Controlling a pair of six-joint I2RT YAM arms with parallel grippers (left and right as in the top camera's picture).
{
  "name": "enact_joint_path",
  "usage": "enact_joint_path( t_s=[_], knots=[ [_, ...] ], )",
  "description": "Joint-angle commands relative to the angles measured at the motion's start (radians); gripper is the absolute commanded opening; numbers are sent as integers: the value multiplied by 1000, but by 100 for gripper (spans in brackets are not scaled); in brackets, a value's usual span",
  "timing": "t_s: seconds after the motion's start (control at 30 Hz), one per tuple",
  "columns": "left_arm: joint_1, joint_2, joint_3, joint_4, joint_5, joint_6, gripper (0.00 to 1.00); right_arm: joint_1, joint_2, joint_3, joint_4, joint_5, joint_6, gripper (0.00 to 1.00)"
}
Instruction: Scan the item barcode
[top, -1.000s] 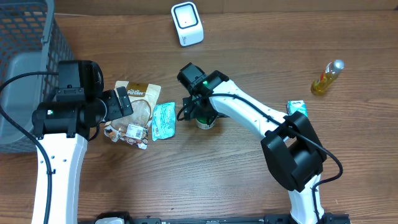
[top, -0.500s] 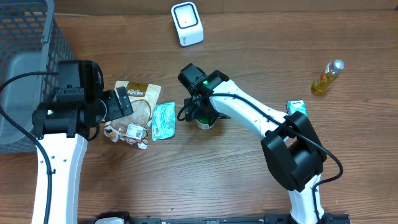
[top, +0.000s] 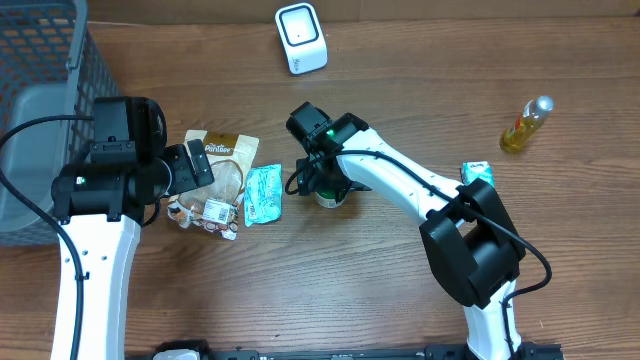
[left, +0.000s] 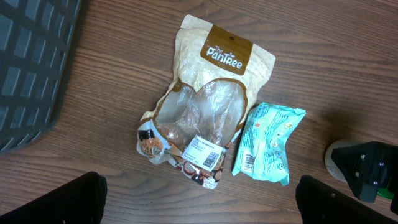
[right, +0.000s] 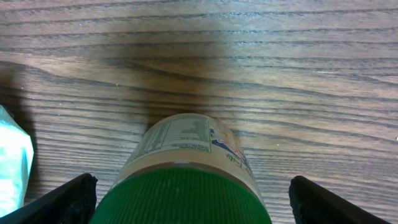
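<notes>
The right gripper (right: 194, 202) hangs over a green-lidded jar (right: 180, 143), its fingers spread wide on either side and not gripping it. The jar stands upright on the table (top: 330, 300), just beside a teal packet (left: 268, 144). The left gripper (left: 202, 199) is wide too, holding nothing, above a tan pouch (left: 211, 106). The white scanner (top: 301, 38) sits well apart. By my reading, 0 steps are done: grasping, lifting and scanning all remain.
</notes>
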Motion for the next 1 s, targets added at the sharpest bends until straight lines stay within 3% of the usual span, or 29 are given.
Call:
enact_joint_path(
  t_s=[0.0,0.47,0.97],
  knots=[
    [-7,2,10,1,-6,9,99,-4,17,0,7,-3,3,96],
    [-7,2,10,1,-6,9,99,-4,42,0,6,-4,3,93],
    [-7,2,10,1,-6,9,100,-4,43,0,6,-3,3,80]
  ],
)
